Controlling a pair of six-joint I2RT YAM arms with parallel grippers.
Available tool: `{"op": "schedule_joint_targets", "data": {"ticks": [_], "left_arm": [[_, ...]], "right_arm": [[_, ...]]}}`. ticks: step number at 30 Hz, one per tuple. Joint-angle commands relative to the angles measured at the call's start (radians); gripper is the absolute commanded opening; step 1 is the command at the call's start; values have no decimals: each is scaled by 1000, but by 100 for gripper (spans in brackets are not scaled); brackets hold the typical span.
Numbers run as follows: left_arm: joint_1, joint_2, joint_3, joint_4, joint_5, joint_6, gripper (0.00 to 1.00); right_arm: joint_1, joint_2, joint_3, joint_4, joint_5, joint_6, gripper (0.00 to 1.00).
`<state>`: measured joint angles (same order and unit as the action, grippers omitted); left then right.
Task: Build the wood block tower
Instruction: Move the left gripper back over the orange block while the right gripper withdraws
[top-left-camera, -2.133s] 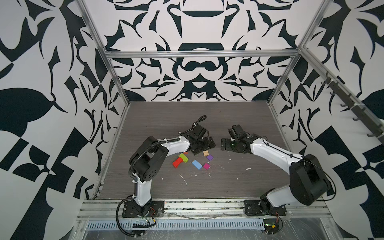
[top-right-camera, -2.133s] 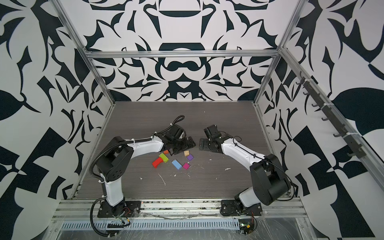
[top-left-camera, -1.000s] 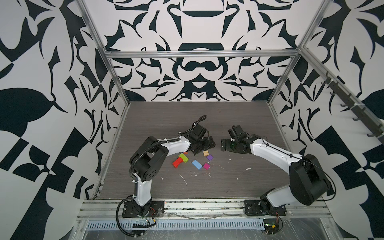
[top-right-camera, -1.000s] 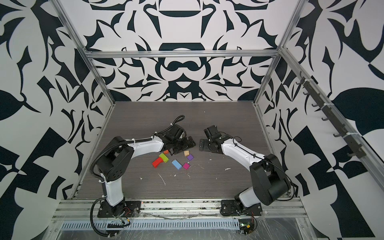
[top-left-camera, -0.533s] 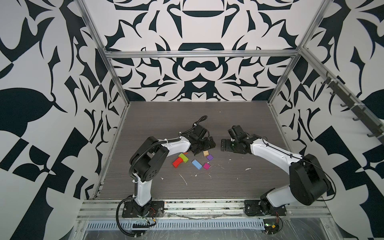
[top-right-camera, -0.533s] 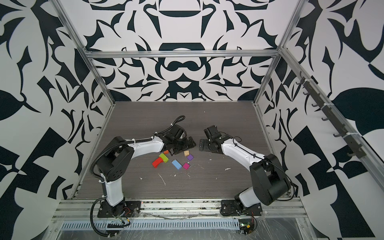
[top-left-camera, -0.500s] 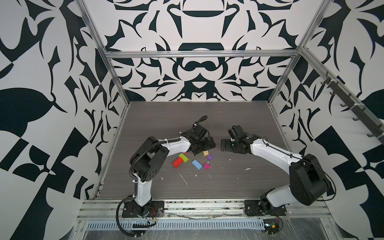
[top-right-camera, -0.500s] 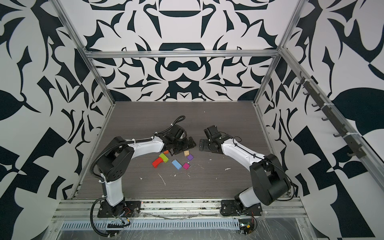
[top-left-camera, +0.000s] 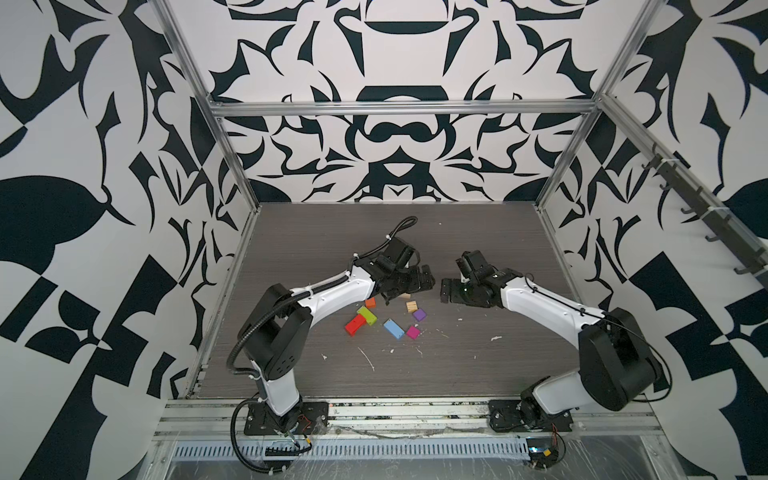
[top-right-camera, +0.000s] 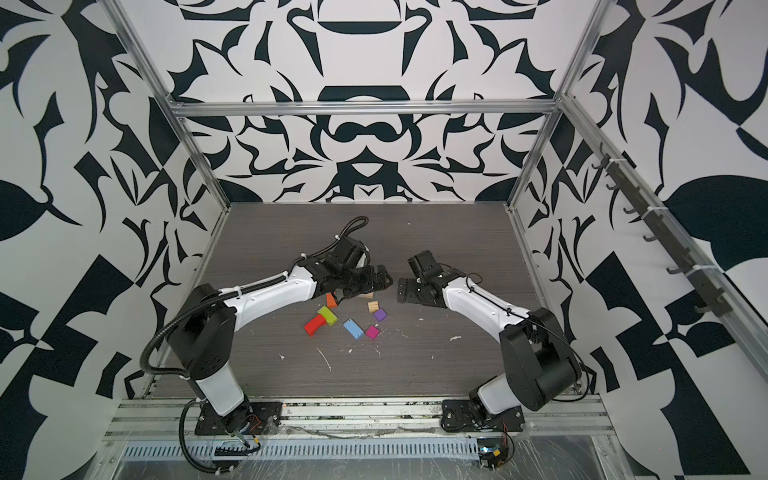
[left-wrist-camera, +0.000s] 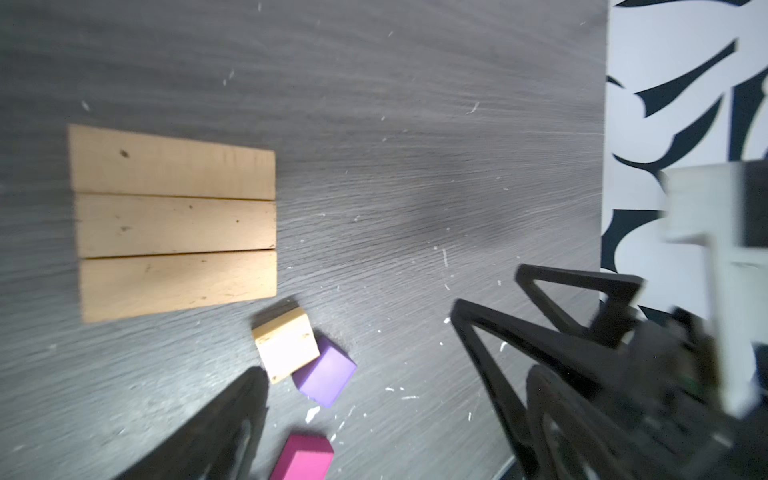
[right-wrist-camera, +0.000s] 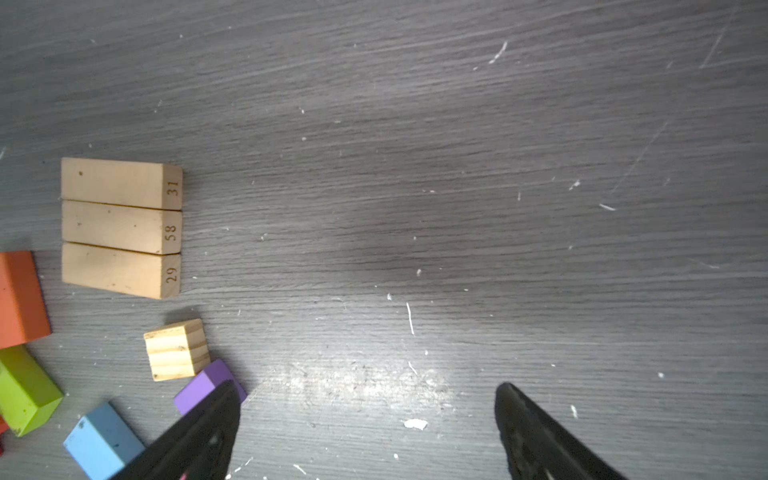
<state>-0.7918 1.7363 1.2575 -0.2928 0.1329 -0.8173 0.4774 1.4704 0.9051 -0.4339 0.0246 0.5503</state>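
while the wood block tower is only a base of three plain wood oblongs (right-wrist-camera: 120, 228) lying flat and touching on the worktop (right-wrist-camera: 457, 166) | tan cube (right-wrist-camera: 176, 349), purple cube (right-wrist-camera: 203, 384), magenta cube (top-left-camera: 413, 331) just beside | orange (right-wrist-camera: 20, 299), lime-green (right-wrist-camera: 25, 390), blue (right-wrist-camera: 102, 440), red (top-left-camera: 354, 325) oblongs loose nearby | left pincer (left-wrist-camera: 357, 345) over base, spread wide, empty | right pincer (right-wrist-camera: 368, 388) spread wide, empty

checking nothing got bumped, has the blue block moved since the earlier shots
No. In a top view the blue block sits at the same spot as before, above and right of the white scratch.
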Motion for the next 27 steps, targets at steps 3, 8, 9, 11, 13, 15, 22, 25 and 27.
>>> {"op": "schedule_joint_targets", "data": {"ticks": [3,8,9,11,13,15,22,25,27], "left_arm": [[23,-62,12,-133,-50,73,99],[76,-115,-20,-180,-65,89,99],[88,-122,-26,-189,-67,89,100],[118,-127,-36,-213,-63,92,99],[142,-125,-40,-243,-65,108,100],[162,-125,-51,-259,-79,115,99],[236,-99,-99,-284,-77,121,95],[244,-82,-96,-305,-123,124,91],[244,-65,-87,-326,-139,125,86]], "right_arm": [[-4,-28,22,21,-40,-52,99],[-4,-44,21,36,-65,-72,98],[-3,-44,20,39,-74,-72,97],[-2,-45,19,52,-106,-78,95],[-3,-38,19,61,-150,-90,95],[5,-33,23,60,-173,-101,93],[13,-54,9,57,-145,-104,97],[14,-56,10,60,-149,-99,97],[14,-54,14,54,-150,-99,97]]}}
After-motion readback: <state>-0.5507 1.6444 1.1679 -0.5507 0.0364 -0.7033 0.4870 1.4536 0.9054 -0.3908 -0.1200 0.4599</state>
